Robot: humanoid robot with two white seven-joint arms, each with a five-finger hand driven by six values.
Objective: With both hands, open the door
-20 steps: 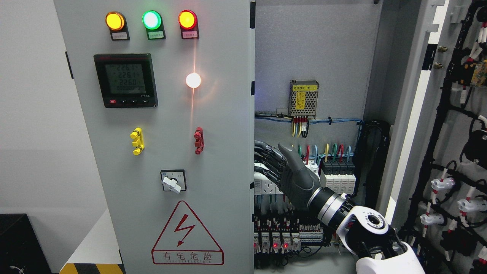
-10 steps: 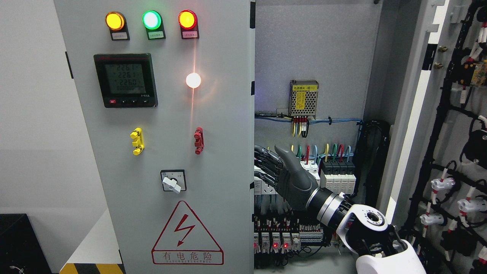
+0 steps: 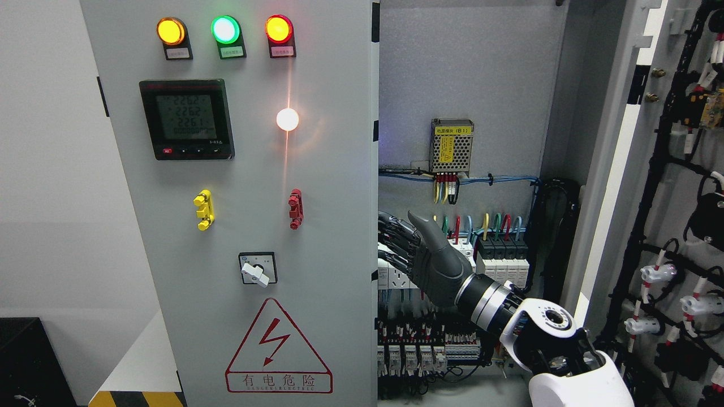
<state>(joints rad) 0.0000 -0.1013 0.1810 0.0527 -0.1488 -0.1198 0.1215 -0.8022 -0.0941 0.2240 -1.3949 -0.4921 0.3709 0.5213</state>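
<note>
In the middle of the picture, a tall grey door (image 3: 243, 215) is standing in front of the left half of a big electric box, and the right hand (image 3: 421, 257) is reaching to its right edge. The arm is coming in from the lower right, white at the bottom and dark at the hand. The fingers (image 3: 396, 237) are stretching out to the left, with their tips going out of sight behind the door's edge, so I cannot tell if they are hooking onto it. The thumb is pointing up, apart from the fingers. On the door, three round lights (image 3: 225, 29) are glowing at the top, yellow, green and red. Below them a black meter (image 3: 186, 118) is showing numbers. Lower down a white knob (image 3: 257, 270) is sitting above a red lightning sign (image 3: 277, 347). Behind the hand, the inside of the box is showing many coloured wires (image 3: 486, 226) and white switches (image 3: 503, 270). At the far right, the other door (image 3: 687, 226) is hanging wide open, with black cables running down it.
</note>
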